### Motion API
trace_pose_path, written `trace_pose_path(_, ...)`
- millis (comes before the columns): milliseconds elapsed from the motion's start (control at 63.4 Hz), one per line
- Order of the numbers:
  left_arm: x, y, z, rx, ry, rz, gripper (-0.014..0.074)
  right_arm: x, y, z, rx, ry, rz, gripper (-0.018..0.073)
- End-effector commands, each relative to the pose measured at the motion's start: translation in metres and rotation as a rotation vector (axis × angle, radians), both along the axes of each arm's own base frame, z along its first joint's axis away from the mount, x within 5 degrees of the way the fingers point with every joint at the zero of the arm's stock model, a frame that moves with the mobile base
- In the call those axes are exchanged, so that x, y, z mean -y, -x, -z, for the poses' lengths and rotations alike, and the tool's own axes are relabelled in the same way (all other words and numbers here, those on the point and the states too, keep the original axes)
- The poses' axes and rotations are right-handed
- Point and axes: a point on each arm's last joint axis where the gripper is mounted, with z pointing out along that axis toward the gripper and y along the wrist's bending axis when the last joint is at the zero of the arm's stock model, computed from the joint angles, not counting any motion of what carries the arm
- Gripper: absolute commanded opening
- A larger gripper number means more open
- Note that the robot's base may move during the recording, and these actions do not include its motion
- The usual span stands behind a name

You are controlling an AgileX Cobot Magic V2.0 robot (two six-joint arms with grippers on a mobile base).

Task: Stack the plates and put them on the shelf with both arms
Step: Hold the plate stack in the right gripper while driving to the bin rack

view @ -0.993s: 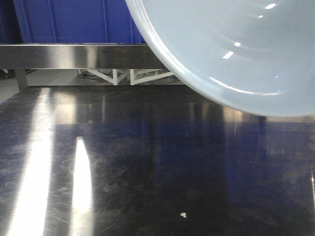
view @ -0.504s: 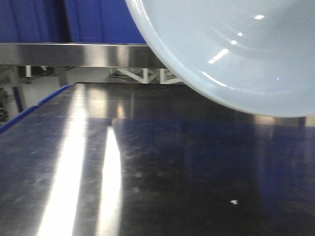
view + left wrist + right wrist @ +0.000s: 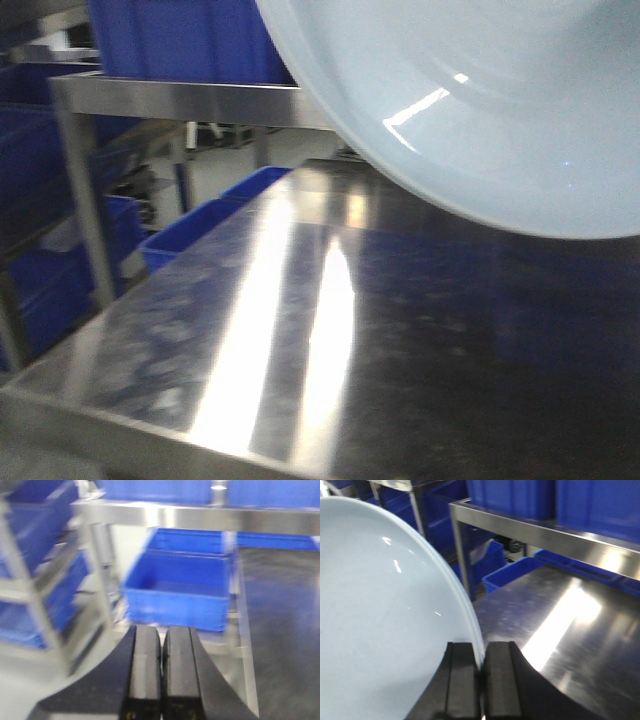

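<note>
looking at the right gripper (image 3: 481, 649) first, mo: what are its jaws doing?

clamped on the rim of the plate (image 3: 385, 620), lin. the 2 black fingers (image 3: 462, 680) pinch the edge from either side, at the plate's lower right in the wrist view.

and the left gripper (image 3: 161, 634)?

its fingers are pressed flat together, only a hairline seam between them, gripping nothing. that view is blurred, but the closure is plain enough.

where does the plate sit, then?

in the air, tilted, above the tabletop (image 3: 300, 330) and touching only those right fingers. in the front view it fills the upper right corner, glossy and pale bluish-white, with faint rings near its centre. i see 1 plate. whether a 2nd lies against it i cannot tell.

and the shelf (image 3: 190, 95)?

behind the table's far edge, its brushed steel front rail running level, with a leg dropping at the left end. the plate's rim overlaps the rail in the front view, yet the right wrist view shows it well apart from the rail, on the near side.

anything on it?

blue crates (image 3: 190, 35) stand on top. an open crate (image 3: 175, 590) sits lower, just beside the table's left edge. the tabletop is dark steel with 2 bright streaks of glare.
</note>
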Motion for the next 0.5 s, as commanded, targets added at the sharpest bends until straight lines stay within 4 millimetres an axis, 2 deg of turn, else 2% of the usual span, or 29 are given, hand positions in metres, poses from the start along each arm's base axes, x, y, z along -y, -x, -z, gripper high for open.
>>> trace_pose_path(0,-0.0006,-0.0015,-0.0158,0.104,0.019,-0.01,0.0084,0.0024,-0.0004,-0.0202,0.116,-0.064,0.024,0.0057)
trace_pose_path(489,-0.0006,-0.0015,-0.0158,0.104,0.019,-0.01,0.0084,0.0024,-0.0004,-0.0202,0.116,-0.064,0.024,0.0057)
